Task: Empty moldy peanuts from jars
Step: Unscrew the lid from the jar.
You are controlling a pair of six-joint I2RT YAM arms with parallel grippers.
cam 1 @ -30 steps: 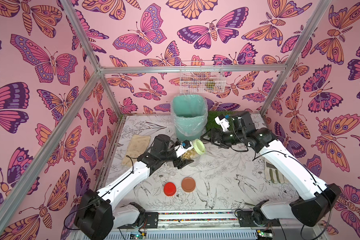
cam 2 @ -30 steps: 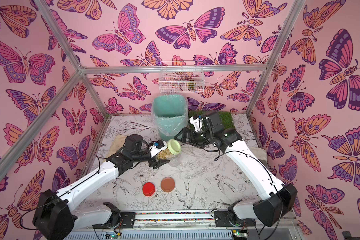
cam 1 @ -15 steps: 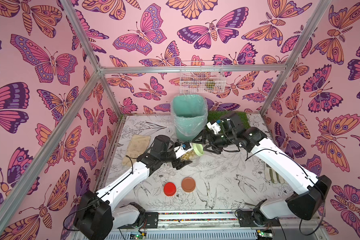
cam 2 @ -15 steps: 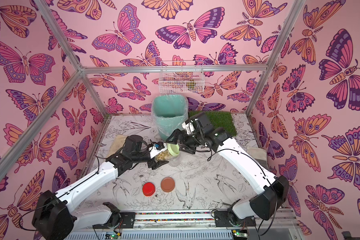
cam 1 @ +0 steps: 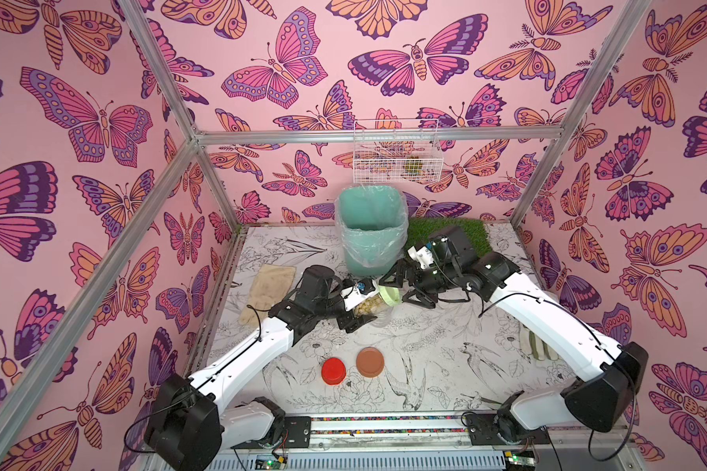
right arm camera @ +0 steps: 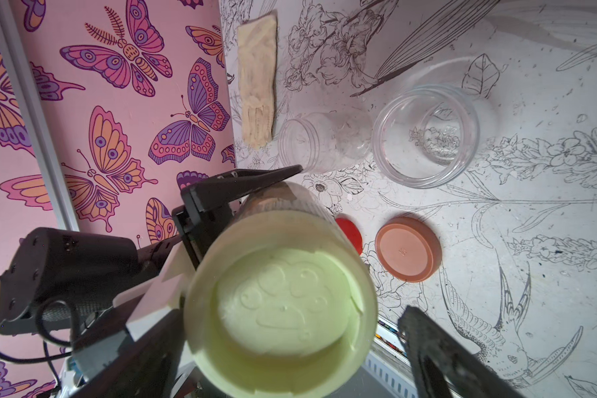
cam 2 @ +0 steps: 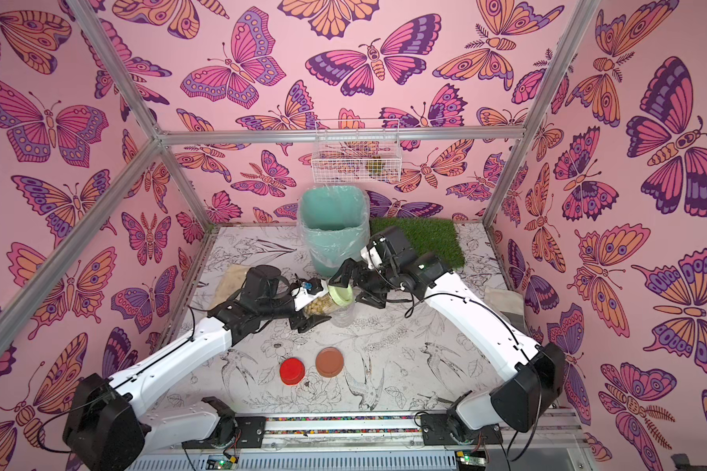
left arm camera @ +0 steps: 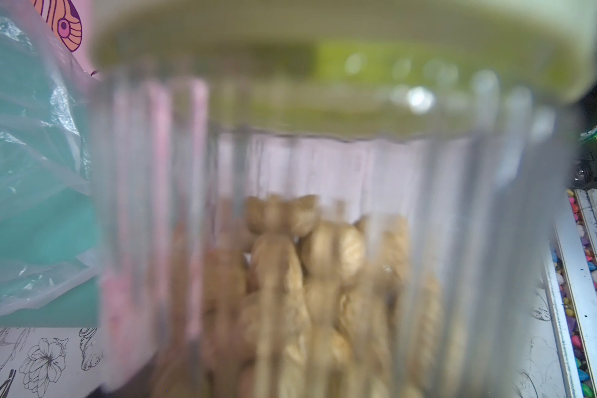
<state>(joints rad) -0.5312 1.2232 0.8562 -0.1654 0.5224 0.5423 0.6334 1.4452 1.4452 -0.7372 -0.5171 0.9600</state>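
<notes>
A clear jar [cam 1: 367, 305] with a light green lid [cam 1: 389, 295] is held tilted on its side above the table, my left gripper [cam 1: 362, 306] shut on its body. Moldy peanuts [left arm camera: 290, 275] fill its lower part. The lid [right arm camera: 283, 303] faces my right gripper [cam 1: 396, 290], which is open with one jaw on each side of the lid and a gap showing at the one fingertip [right arm camera: 428, 344] in view. Two lidless empty jars stand behind: one upright [right arm camera: 386, 148], one lying on its side [right arm camera: 324, 141]. A red lid [cam 1: 333, 371] and a brown lid [cam 1: 370, 362] lie on the table.
A teal bin [cam 1: 370, 228] with a clear liner stands at the back, a grass mat [cam 1: 466, 232] beside it. A beige glove [cam 1: 268, 291] lies at the left and a pale glove [cam 1: 535, 346] at the right. A wire basket [cam 1: 396, 151] hangs on the back wall.
My right arm has swung from the grass mat toward the held jar, and its open jaws now flank the green lid. The left arm and its jar have stayed put.
</notes>
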